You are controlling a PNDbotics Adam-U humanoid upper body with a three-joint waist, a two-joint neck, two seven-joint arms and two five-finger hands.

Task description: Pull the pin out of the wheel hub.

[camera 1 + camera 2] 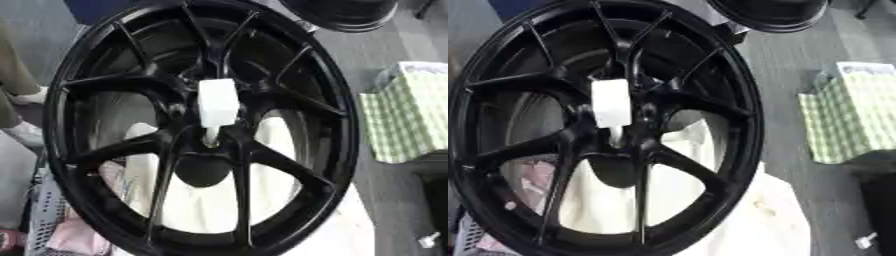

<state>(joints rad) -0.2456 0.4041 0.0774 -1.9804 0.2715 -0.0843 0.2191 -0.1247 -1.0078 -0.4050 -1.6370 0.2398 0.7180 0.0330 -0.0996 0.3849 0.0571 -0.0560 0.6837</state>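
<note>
So there's a big glossy black alloy wheel (201, 125) filling most of both views, lying roughly flat, face up, thin paired spokes fanning out from the hub (208, 142) to the rim. The pin (217, 105) is sitting right in the hub: a chunky white blocky head with a thinner white stem below it that goes into one of the holes near the centre, just above the round dark centre bore (203, 170). So it's seated in the hub, stem in the hole, head sticking out toward the camera. Neither robot hand shows up in either view, so I can't tell you whether the fingers are spread, pressed together or pinching anything. Behind and under the wheel there's a whitish cloth (737, 220), visible through the spoke gaps and spilling out at the lower right. Off to the right on the grey floor is a green and white checkered bag (846, 117). Another black wheel (346, 12) peeks in at the top edge.
</note>
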